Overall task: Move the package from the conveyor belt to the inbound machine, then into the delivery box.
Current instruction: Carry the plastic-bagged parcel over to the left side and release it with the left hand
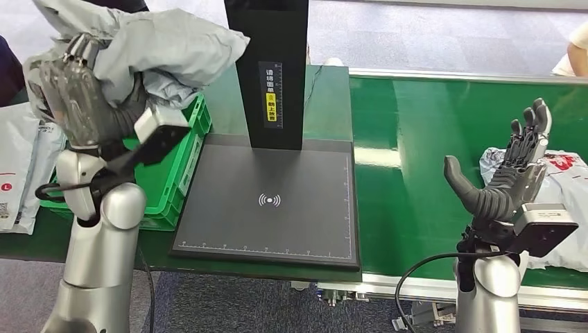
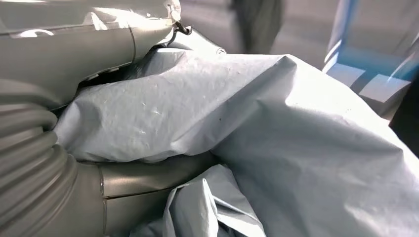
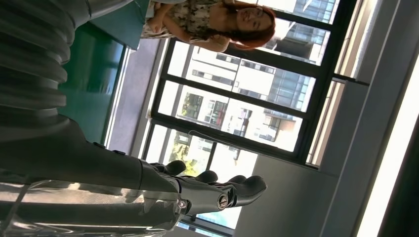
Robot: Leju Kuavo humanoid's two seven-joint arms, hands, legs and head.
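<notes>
above the green plastic delivery box (image 1: 177, 177), the left hand (image 1: 80, 94) holds up a soft grey plastic package (image 1: 163, 45).
over the green conveyor belt (image 1: 430, 139), the right hand (image 1: 509, 177) is spread wide, holding nothing.

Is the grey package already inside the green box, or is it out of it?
Out. The left hand holds the grey package up in the air above the green box; it does not rest inside.

Several packages (image 1: 166, 48), one crate (image 1: 182, 163)
</notes>
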